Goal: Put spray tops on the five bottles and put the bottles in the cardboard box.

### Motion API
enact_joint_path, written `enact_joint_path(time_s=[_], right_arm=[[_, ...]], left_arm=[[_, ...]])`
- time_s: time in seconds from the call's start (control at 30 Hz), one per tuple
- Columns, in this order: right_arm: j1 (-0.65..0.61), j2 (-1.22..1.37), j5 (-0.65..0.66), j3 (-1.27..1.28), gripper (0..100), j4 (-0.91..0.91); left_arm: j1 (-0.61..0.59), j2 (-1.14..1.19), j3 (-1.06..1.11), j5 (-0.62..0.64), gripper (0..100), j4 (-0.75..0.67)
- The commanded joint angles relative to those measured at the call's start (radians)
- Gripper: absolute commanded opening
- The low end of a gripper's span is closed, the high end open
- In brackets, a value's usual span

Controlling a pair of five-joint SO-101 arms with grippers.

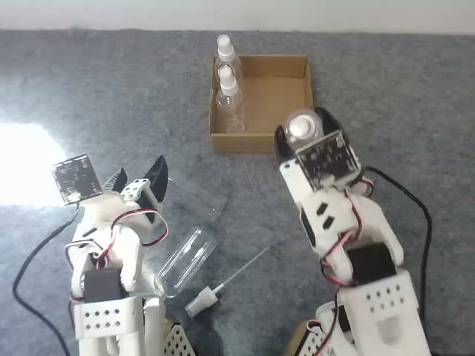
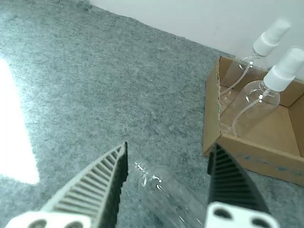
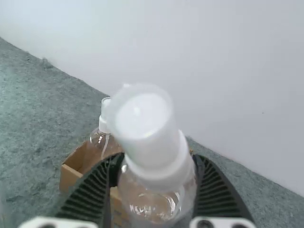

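Capped bottle (image 3: 148, 142) gripped in right jaws at box (image 1: 241, 142) edge; left jaws wide.

capped bottles (image 1: 231, 104) in box (image 1: 278, 96), bare bottle (image 1: 185, 259) lying

No text, number or sign can be read with any certainty.

The cardboard box (image 2: 223, 137) carries a faint line of blue print along its outer front wall in the left wrist view, too blurred to make out as letters.

The spray-topped bottle (image 3: 152, 202) closest to the right wrist camera has a short row of pale marks low on its clear body, perhaps lettering, but it is not legible.

In the high view, the circuit board on the left arm (image 1: 76, 179) and the circuit board on the right arm (image 1: 328, 159) show tiny pale dots and marks, too small to read.
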Motion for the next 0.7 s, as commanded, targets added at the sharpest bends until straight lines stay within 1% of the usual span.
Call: enact_joint_path(time_s=[0.0,0.1,0.37,0.6,0.67], right_arm=[[0.035,0.145,-0.003,-0.101,8.6,-0.139],[0.053,0.255,-0.009,-0.169,8.6,-0.171],[0.074,0.564,-0.011,-0.404,8.7,-0.171],[0.076,0.779,-0.015,-0.572,8.8,-0.171],[0.077,0.837,-0.057,-0.620,8.9,-0.171]], left_arm=[[0.003,-0.015,-0.007,0.006,26,-0.023],[0.003,-0.015,-0.007,0.006,26,-0.023],[0.003,-0.015,-0.007,0.006,26,-0.023],[0.003,-0.015,-0.007,0.006,26,-0.023],[0.002,-0.015,-0.007,0.006,26,-0.023]])
